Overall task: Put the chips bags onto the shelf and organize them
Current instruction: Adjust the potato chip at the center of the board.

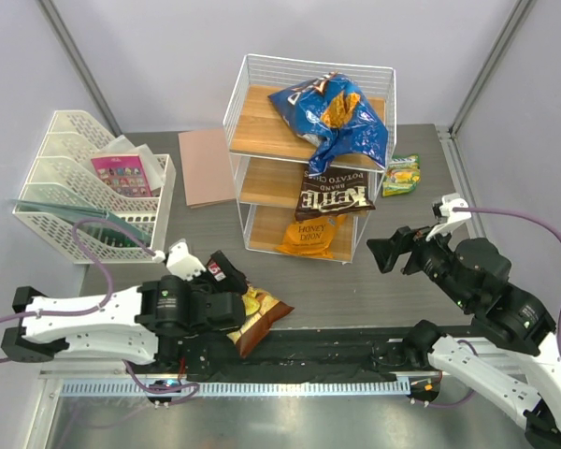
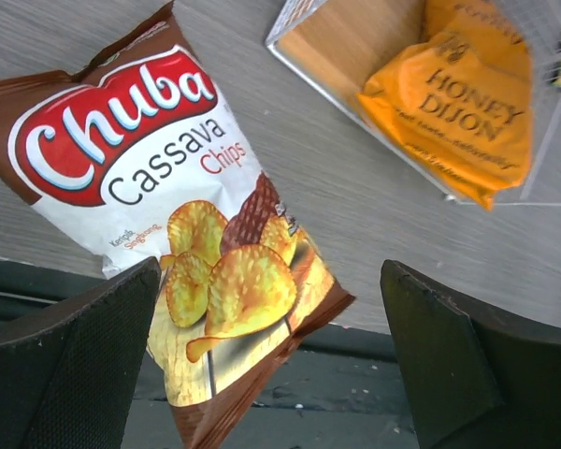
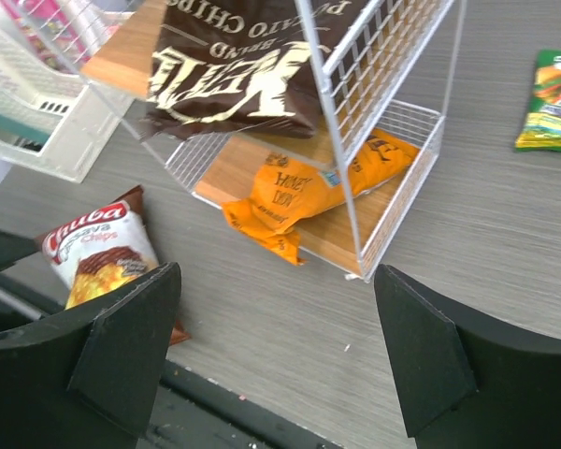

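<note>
The shelf (image 1: pixel 262 126) stands at the back centre. A blue Doritos bag (image 1: pixel 335 117) lies on its top board. A dark brown Kettle bag (image 1: pixel 335 195) hangs off the middle tier, and the orange Honey Dijon bag (image 1: pixel 309 234) juts from the bottom tier. A small green-yellow bag (image 1: pixel 402 175) lies on the table to the right of the shelf. The brown-white Chuba bag (image 2: pixel 168 187) lies near the front edge. Above it hover the wide-apart fingers of my open left gripper (image 2: pixel 271 374). My right gripper (image 3: pixel 276 355) hovers open and empty, in front of the shelf's right side.
A white mesh file tray (image 1: pixel 84 187) holding a pink card packet (image 1: pixel 122 175) stands at the back left. A flat pinkish-brown board (image 1: pixel 206 166) lies between it and the shelf. A black strip (image 1: pixel 309 351) runs along the near table edge.
</note>
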Tool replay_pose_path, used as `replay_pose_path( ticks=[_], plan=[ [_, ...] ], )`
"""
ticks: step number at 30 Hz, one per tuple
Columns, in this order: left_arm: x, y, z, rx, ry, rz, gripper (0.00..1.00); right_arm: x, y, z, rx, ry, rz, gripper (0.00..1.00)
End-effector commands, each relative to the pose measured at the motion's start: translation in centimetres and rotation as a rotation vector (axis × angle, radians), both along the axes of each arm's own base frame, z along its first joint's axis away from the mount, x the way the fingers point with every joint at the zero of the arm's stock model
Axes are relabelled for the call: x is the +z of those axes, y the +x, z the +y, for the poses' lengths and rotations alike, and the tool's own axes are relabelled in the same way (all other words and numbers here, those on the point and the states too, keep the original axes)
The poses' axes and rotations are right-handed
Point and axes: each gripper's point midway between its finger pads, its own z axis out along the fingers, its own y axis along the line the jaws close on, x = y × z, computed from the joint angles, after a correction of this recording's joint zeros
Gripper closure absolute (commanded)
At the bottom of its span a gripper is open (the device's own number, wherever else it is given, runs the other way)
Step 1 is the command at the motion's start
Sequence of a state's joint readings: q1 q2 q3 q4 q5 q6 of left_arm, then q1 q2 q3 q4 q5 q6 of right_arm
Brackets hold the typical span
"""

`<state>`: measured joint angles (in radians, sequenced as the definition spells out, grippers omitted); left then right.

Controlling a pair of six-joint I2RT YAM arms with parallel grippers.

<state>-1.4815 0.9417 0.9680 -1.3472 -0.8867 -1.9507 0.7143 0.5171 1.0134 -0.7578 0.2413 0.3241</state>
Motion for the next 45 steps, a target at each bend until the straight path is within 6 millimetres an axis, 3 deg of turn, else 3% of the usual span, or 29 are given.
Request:
replay_pose_path(
  ticks=[1,4,5,6,8,9,13,19,26,29,37,45],
  plan=[
    [-3.0,-1.1,5.9,0.010,0.468,0.095,0.00,0.6,-1.9,1.1,0.118,0.020,0.014,0.11],
    [-5.0,-1.4,5.9,0.037,0.457,0.122,0.00,0.0,-3.2,2.6,0.225,0.026,0.060,0.12],
    [-5.6,-1.4,5.1,0.035,0.391,0.120,0.00,-0.2,-3.8,3.2,0.269,0.034,0.077,0.12],
    [-6.8,-1.6,5.6,0.042,0.383,0.131,0.00,-0.3,-4.3,3.7,0.308,0.036,0.091,0.13],
    [-7.4,-1.9,6.1,0.062,0.293,0.142,0.00,-0.8,-4.8,3.8,0.332,0.024,0.115,0.13],
    [-8.4,-2.3,6.9,0.078,0.293,0.164,0.00,-0.9,-5.0,3.8,0.342,0.022,0.115,0.13],
    [-9.1,-2.6,7.3,0.073,0.262,0.179,0.00,-1.3,-5.8,3.6,0.371,0.003,0.127,0.12],
    [-9.0,-1.6,5.1,0.050,0.324,0.132,0.00,-0.9,-7.2,5.4,0.490,0.057,0.152,0.13],
    [-13.2,-1.0,3.0,0.020,0.271,0.199,0.05,-1.7,-8.0,6.1,0.550,0.051,0.181,0.16],
    [-13.2,-0.6,3.0,0.035,0.299,0.188,0.04,-2.5,-8.0,6.5,0.570,0.041,0.206,0.16],
    [-13.3,3.4,3.5,0.118,0.377,0.153,0.01,-4.3,-7.9,8.3,0.630,0.075,0.261,0.15],
    [-13.6,4.6,0.8,0.082,0.368,0.141,0.01,-7.2,-8.0,9.6,0.664,0.106,0.330,0.15]
  ],
)
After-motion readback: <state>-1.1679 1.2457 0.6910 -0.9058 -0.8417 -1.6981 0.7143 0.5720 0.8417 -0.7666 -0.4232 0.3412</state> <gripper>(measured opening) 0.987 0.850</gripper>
